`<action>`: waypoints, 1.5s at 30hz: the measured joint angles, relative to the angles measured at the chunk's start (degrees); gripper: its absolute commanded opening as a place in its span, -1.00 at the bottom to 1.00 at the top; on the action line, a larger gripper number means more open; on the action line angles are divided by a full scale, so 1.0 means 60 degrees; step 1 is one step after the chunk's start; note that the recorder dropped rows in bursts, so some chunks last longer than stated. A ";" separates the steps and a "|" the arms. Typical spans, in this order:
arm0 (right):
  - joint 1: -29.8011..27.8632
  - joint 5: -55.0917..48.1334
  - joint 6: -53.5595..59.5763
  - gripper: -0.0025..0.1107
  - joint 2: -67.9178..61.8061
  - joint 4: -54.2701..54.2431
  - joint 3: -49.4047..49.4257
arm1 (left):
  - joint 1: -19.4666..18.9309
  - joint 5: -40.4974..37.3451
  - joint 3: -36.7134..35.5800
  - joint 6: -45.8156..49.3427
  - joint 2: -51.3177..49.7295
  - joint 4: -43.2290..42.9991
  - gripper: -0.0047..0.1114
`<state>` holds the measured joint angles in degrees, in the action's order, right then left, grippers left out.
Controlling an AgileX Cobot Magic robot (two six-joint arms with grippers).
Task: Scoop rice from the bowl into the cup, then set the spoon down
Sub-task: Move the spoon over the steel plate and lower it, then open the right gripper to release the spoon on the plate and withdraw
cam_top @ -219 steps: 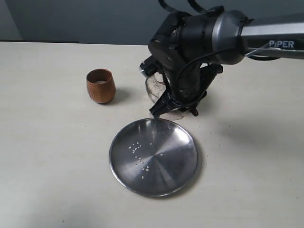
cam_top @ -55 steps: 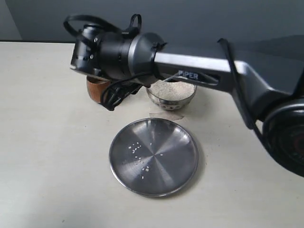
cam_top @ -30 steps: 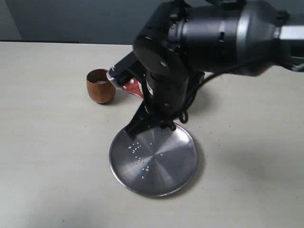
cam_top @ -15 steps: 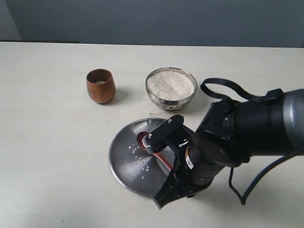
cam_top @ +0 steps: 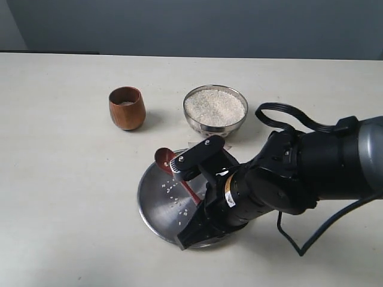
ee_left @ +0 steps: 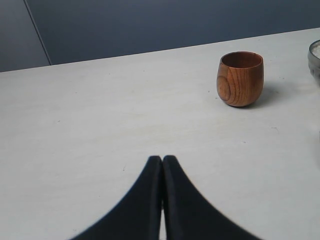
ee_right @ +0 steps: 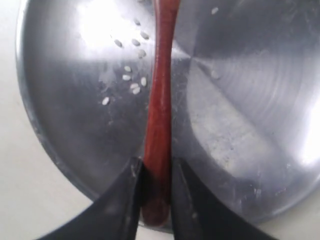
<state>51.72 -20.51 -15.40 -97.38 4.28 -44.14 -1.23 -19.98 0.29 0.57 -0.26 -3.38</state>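
The dark red wooden spoon (cam_top: 164, 159) lies low across the steel plate (cam_top: 154, 206), its oval bowl at the plate's far left rim. My right gripper (ee_right: 156, 166) is shut on the end of the spoon's handle (ee_right: 159, 110) near the plate's front edge. The steel bowl (cam_top: 215, 128) heaped with rice (cam_top: 214, 106) stands behind the plate. The brown wooden cup (cam_top: 127, 108) stands left of the bowl, with a little rice inside. My left gripper (ee_left: 162, 159) is shut and empty above bare table, the cup (ee_left: 240, 79) well ahead of it.
Loose grains (cam_top: 173, 190) lie scattered on the plate (ee_right: 240, 100), beside the handle. My right arm (cam_top: 275, 185) and its looping cable (cam_top: 287, 116) cover the plate's right half. The bowl's edge (ee_left: 315, 60) shows at the side of the left wrist view.
My right gripper has shifted left and lowered over the plate, carrying the spoon; its bowl has moved from the plate's middle to the far left rim. The left gripper's earlier position is not shown.
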 measured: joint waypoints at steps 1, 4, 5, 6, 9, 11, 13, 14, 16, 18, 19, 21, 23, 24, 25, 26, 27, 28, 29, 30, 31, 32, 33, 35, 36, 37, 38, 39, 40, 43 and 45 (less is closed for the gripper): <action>0.0000 0.0089 0.0000 -0.97 0.0000 -0.0015 0.0000 | 0.0000 0.0000 0.0000 0.0000 0.0000 0.0000 -0.91; 0.0000 0.0149 -0.0034 -0.97 -0.0115 -0.0015 -0.0076 | 0.0000 0.0000 0.0000 0.0000 0.0000 0.0000 -0.91; 0.0000 0.0149 -0.0034 -0.97 -0.0175 -0.0015 -0.0079 | 0.0000 0.0000 0.0000 0.0000 0.0000 0.0000 -0.91; 0.0000 0.0149 -0.0034 -0.97 -0.0229 -0.0015 -0.0079 | 0.0000 0.0000 0.0000 0.0000 0.0000 0.0000 -0.91; 0.0000 0.0131 -0.0294 -0.97 -0.0492 -0.0015 -0.0079 | 0.0000 0.0000 0.0000 0.0000 0.0000 0.0000 -0.91; 0.0000 0.0166 -0.0380 -0.97 -0.0545 -0.0015 -0.0079 | 0.0000 0.0000 0.0000 0.0000 0.0000 0.0000 -0.91; 0.0000 0.0166 -0.0417 -0.97 -0.0545 -0.0015 -0.0079 | 0.0000 0.0000 0.0000 0.0000 0.0000 0.0000 -0.91; 0.0000 0.0208 -0.0461 -0.97 -0.0560 -0.0015 -0.0079 | 0.0000 0.0000 0.0000 0.0000 0.0000 0.0000 -0.91; 0.0000 0.0299 -0.0530 -0.97 -0.0560 -0.0015 -0.0079 | 0.0000 0.0000 0.0000 0.0000 0.0000 0.0000 -0.91; 0.0000 0.0336 -0.0574 -0.83 -0.0560 -0.0015 -0.0079 | 0.0000 0.0000 0.0000 0.0000 0.0000 0.0000 -0.91; 0.0000 0.0336 -0.0574 -0.72 -0.0560 -0.0015 -0.0079 | 0.0000 0.0000 0.0000 0.0000 0.0000 0.0000 -0.91; 0.0000 0.0336 -0.0574 -0.50 -0.0560 0.0004 -0.0079 | 0.0000 0.0000 0.0000 0.0000 0.0000 0.0000 -0.91; 0.0000 0.0336 -0.0574 -0.37 -0.0560 0.0004 -0.0079 | 0.0000 0.0000 0.0000 0.0000 0.0000 0.0000 -0.91; 0.0000 0.0336 -0.0574 -0.36 -0.0560 0.0004 -0.0079 | 0.0000 0.0000 0.0000 0.0000 0.0000 0.0000 -0.91; 0.0000 0.0336 -0.0574 -0.36 -0.0560 0.0045 -0.0079 | 0.0000 0.0000 0.0000 0.0000 0.0000 0.0000 -0.91; 0.0000 0.0344 -0.0574 -0.36 -0.0560 0.0114 -0.0079 | 0.0000 0.0000 0.0000 0.0000 0.0000 0.0000 -0.91; 0.0000 0.0360 -0.0580 -0.36 -0.0560 0.0154 -0.0079 | 0.0000 0.0000 0.0000 0.0000 0.0000 0.0000 -0.91; 0.0000 0.0426 -0.0597 -0.36 -0.0560 0.0206 -0.0079 | 0.0000 0.0000 0.0000 0.0000 0.0000 0.0000 -0.91; 0.0000 0.0445 -0.0597 -0.36 -0.0560 0.0280 -0.0079 | 0.0000 0.0000 0.0000 0.0000 0.0000 0.0000 -0.91; 0.0000 0.0468 -0.0597 -0.36 -0.0560 0.0375 -0.0079 | 0.0000 0.0000 0.0000 0.0000 0.0000 0.0000 -0.91; -0.0006 0.0468 -0.0616 -0.36 -0.0527 0.0455 -0.0079 | 0.0000 0.0000 0.0000 0.0000 0.0000 0.0000 -0.91; -0.0006 0.0446 -0.0665 -0.36 -0.0331 0.0702 -0.0079 | 0.0000 0.0000 0.0000 0.0000 0.0000 0.0000 -0.91; -0.0006 0.0408 -0.0785 -0.36 -0.0192 0.0899 -0.0079 | 0.0000 0.0000 0.0000 0.0000 0.0000 0.0000 -0.91; -0.0006 -0.0016 -0.2091 -0.36 0.0474 0.2546 -0.0079 | 0.0000 0.0000 0.0000 0.0000 0.0000 0.0000 -0.91; -0.0006 -0.0262 -0.2643 -0.36 0.0687 0.3209 -0.0079 | 0.0000 0.0000 0.0000 0.0000 0.0000 0.0000 -0.91; -0.0006 -0.0922 -0.3719 -0.36 0.1090 0.4466 -0.0079 | 0.0000 0.0000 0.0000 0.0000 0.0000 0.0000 -0.91; -0.0006 -0.1317 -0.4272 -0.36 0.1316 0.5105 -0.0079 | 0.0000 0.0000 0.0000 0.0000 0.0000 0.0000 -0.91; -0.0006 -0.1641 -0.4651 -0.37 0.1544 0.5680 -0.0079 | 0.0000 0.0000 0.0000 0.0000 0.0000 0.0000 -0.91; -0.0006 -0.2035 -0.5030 -0.40 0.1773 0.6158 -0.0079 | 0.0000 0.0000 0.0000 0.0000 0.0000 0.0000 -0.91; -0.0006 -0.2986 -0.5728 -0.75 0.2648 0.7100 -0.0079 | 0.0000 0.0000 0.0000 0.0000 0.0000 0.0000 -0.91; -0.0006 -0.3264 -0.6178 -0.89 0.3290 0.7556 0.0008 | 0.0000 0.0000 0.0000 0.0000 0.0000 0.0000 -0.91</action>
<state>51.68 -40.10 -52.47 -77.64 49.61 -44.09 -1.23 -19.98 0.29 0.57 -0.26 -3.38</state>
